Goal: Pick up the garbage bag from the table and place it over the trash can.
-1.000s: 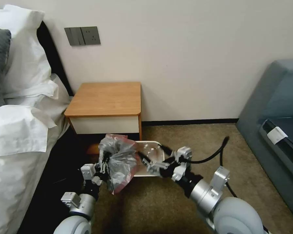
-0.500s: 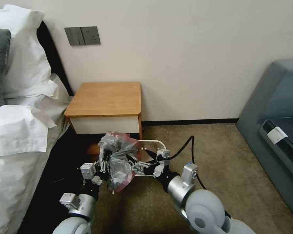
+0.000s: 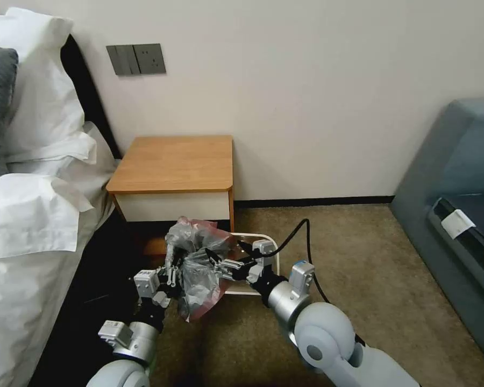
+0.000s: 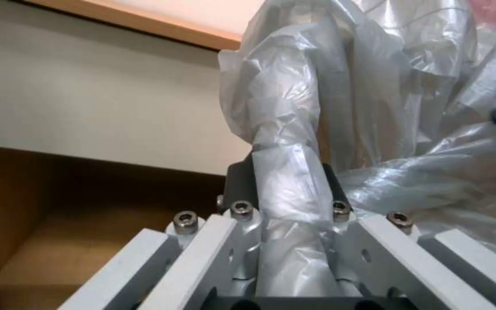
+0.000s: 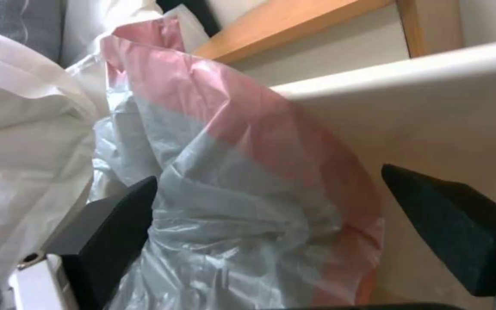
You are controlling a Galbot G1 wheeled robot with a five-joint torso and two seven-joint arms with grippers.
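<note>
The crinkly grey garbage bag (image 3: 199, 269) with its pinkish-red edge hangs bunched in the air in front of the table (image 3: 173, 161), over the left part of the cream trash can (image 3: 275, 257). My left gripper (image 3: 169, 273) is shut on a twisted strand of the garbage bag (image 4: 294, 129), the strand running up between its fingers (image 4: 237, 176). From the right, my right gripper (image 3: 216, 263) stands open above the can. Its two black fingertips (image 5: 116, 224) straddle the garbage bag (image 5: 230, 185) just inside the trash can's rim (image 5: 432, 64).
A bed with white pillows (image 3: 32, 204) stands close on the left, beside the table. A grey-blue sofa (image 3: 457, 204) sits at the right. Brown carpet (image 3: 349, 252) lies open between the can and the sofa. The wall (image 3: 306, 107) is right behind.
My right arm has swung left across the can, and its open fingers now reach the bag. The left gripper has kept its hold on the bag and barely moved.
</note>
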